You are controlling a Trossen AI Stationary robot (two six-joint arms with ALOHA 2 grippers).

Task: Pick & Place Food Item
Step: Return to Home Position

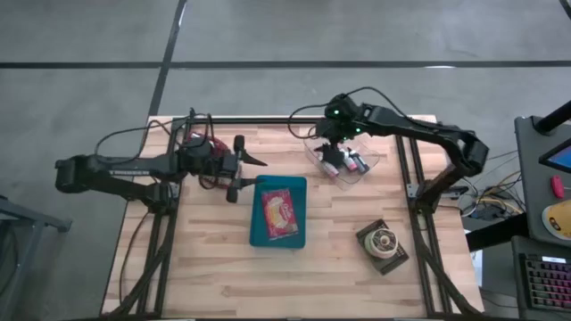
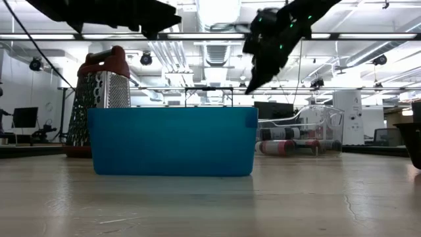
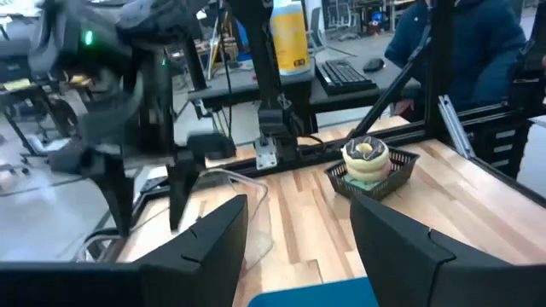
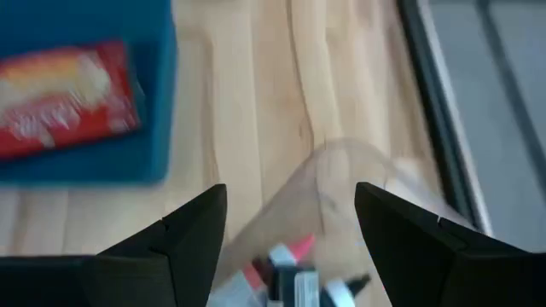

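Observation:
A red food packet (image 1: 277, 210) lies flat in the blue bin (image 1: 257, 234) at the table's middle; it also shows in the right wrist view (image 4: 64, 95). My left gripper (image 1: 239, 169) is open and empty, hovering just left of the bin's far left corner. My right gripper (image 1: 332, 159) is open and empty, above the clear plastic container (image 1: 364, 171) at the far right. Small red, white and dark items (image 4: 290, 271) lie in that container. In the low view, my right gripper (image 2: 258, 74) hangs above the bin (image 2: 172, 140) and the container (image 2: 299, 130).
A metal grater with a red top (image 2: 100, 99) stands at the far left behind my left arm. A black basket holding a round stacked food item (image 1: 384, 242) sits at the near right, also in the left wrist view (image 3: 367, 162). A person in blue (image 3: 461, 43) is beyond the table.

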